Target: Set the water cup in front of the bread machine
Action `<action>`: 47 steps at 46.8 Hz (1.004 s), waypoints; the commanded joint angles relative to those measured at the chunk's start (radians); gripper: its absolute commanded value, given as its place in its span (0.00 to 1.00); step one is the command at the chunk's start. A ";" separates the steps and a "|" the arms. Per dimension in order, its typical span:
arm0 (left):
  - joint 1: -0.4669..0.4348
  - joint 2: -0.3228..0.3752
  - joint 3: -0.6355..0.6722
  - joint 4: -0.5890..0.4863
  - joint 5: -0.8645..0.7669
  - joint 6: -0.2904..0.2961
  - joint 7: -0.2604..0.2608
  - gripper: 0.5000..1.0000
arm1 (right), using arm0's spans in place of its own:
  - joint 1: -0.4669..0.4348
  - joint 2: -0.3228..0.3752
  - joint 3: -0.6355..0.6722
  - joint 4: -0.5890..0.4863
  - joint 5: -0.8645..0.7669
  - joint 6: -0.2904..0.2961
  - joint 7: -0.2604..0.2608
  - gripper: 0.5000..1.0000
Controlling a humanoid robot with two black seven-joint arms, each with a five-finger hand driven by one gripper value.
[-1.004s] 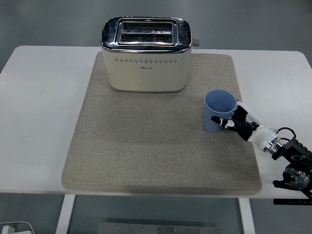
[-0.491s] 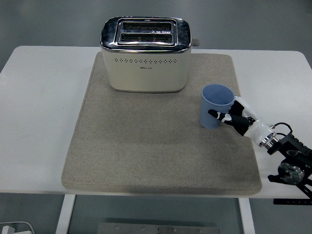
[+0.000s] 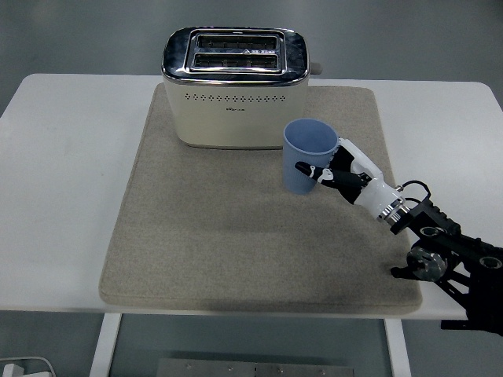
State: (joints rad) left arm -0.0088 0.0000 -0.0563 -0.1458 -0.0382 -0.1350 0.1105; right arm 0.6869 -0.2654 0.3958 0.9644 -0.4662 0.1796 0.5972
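Nearly done: right hand (image 3: 339,174) fingers (image 3: 313,169) clasp the cup (image 3: 306,161) by the toaster's (image 3: 234,88) front-right corner; centring and release remain.

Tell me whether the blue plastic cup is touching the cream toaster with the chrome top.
Cannot tell. In the head view the blue plastic cup, held by the right hand, overlaps the cream toaster's lower right corner; no gap or contact shows plainly.

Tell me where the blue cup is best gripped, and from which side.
Around its side wall, from the right: the cup stands upright and open-topped, and the right hand already wraps it there, away from the toaster behind.
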 commanded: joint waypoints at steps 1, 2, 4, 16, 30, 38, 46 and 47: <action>0.001 0.000 0.001 -0.008 0.000 0.000 0.000 1.00 | 0.010 0.028 -0.002 -0.012 0.000 -0.009 -0.014 0.02; 0.000 0.000 0.000 -0.011 0.000 0.000 0.000 1.00 | 0.010 0.034 -0.002 -0.016 0.000 -0.014 -0.017 0.02; 0.001 0.000 0.000 -0.012 0.000 0.000 0.000 1.00 | 0.016 0.051 -0.003 -0.029 0.000 -0.017 -0.017 0.02; 0.000 0.000 0.000 -0.012 0.000 0.000 0.000 1.00 | 0.052 0.150 -0.043 -0.088 -0.006 -0.043 -0.017 0.02; 0.001 0.000 0.000 -0.012 0.000 0.000 0.000 1.00 | 0.092 0.229 -0.066 -0.165 -0.006 -0.045 -0.017 0.04; 0.001 0.000 0.000 -0.012 0.000 0.000 0.000 1.00 | 0.102 0.265 -0.068 -0.196 -0.008 -0.052 -0.017 0.07; 0.001 0.000 0.000 -0.014 0.000 0.000 0.000 1.00 | 0.106 0.265 -0.066 -0.236 -0.006 -0.052 -0.017 0.08; 0.000 0.000 0.000 -0.012 0.000 0.000 0.000 1.00 | 0.106 0.265 -0.067 -0.237 -0.006 -0.052 -0.017 0.09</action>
State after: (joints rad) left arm -0.0082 0.0000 -0.0568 -0.1579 -0.0385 -0.1350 0.1105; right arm 0.7904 -0.0001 0.3282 0.7360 -0.4736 0.1271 0.5797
